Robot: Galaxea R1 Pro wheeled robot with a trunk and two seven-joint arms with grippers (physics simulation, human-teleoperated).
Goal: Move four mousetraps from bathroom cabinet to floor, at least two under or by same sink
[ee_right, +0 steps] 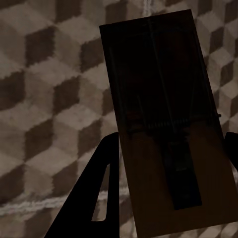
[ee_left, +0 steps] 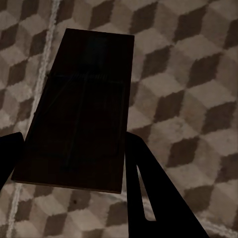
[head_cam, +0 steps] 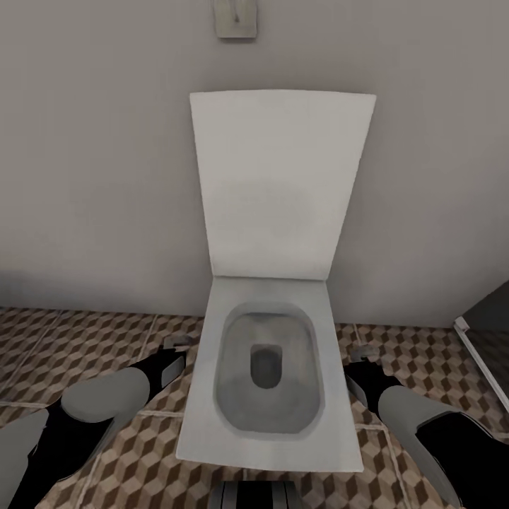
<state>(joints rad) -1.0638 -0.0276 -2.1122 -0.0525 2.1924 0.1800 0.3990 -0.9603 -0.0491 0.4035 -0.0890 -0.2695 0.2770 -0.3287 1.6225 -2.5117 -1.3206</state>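
Over cube-patterned floor (head_cam: 85, 339), toilet (head_cam: 268, 367) against wall (head_cam: 92, 177).

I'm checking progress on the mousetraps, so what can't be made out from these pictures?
- Head view: the left gripper and right gripper are too small and dim to show what they carry.
- Left wrist view: the mousetrap is dark, its metal parts barely readable.
- Right wrist view: the other mousetrap runs off the picture's edge.

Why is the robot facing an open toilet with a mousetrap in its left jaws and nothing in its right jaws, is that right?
Not quite. The right jaws hold a mousetrap too, as the right wrist view shows. The rest stands: the toilet is open, and the left jaws hold a mousetrap above the tiled floor.
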